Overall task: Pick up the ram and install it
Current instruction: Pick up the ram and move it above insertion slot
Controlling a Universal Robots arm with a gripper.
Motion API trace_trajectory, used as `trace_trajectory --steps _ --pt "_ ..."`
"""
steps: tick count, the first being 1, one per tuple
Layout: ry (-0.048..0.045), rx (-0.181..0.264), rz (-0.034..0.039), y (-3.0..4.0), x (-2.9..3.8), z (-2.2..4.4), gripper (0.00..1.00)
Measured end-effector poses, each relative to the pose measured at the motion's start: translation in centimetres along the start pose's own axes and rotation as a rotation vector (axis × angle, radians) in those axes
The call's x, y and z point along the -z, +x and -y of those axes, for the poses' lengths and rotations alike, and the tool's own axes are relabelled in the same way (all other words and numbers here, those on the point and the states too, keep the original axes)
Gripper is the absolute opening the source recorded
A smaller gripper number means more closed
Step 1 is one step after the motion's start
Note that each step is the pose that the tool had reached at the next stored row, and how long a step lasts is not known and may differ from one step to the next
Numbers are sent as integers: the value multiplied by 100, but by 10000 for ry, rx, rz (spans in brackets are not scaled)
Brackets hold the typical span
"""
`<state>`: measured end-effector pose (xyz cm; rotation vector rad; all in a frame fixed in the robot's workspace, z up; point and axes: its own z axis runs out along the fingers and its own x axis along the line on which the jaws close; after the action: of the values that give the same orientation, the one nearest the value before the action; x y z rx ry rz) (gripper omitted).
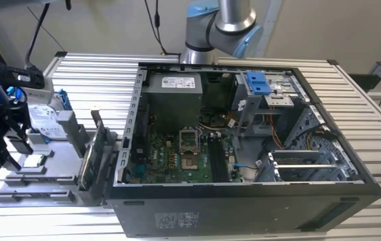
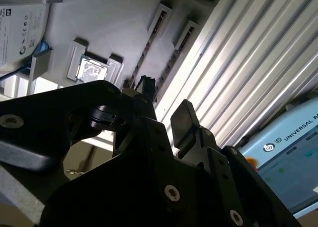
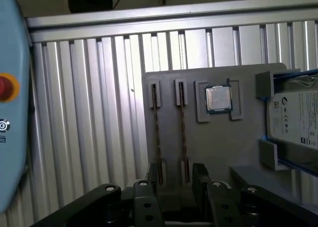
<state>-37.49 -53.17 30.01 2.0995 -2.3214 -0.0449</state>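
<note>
Now | gripper (image 3: 175, 173) at the exterior view's 9 o'clock edge, fingers apart, empty, over one end of ram (image 3: 182, 132) | ram edge-up in grey tray (image 3: 218, 152) slot, long axis along table slats (image 3: 89, 113), 9-to-3 in the exterior view; second stick (image 3: 155, 132) parallel beside it | computer case (image 1: 244, 211) at tray's 3 o'clock

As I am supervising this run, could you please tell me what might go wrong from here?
1. The gripper hangs open over the tray, where the first ram stick, beside the processor chip, and the second ram stick stand edge-on in neighbouring slots; a finger closing on one might knock the other.
2. The sticks are thin, so an off-centre grip might tilt one in its slot.
</note>
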Motion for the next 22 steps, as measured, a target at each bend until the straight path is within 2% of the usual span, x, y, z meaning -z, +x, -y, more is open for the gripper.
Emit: trace_trajectory --steps 10,22 --pt "0 5 1 1 -119 -1 42" --pt "0 6 1 2 -219 -2 42"
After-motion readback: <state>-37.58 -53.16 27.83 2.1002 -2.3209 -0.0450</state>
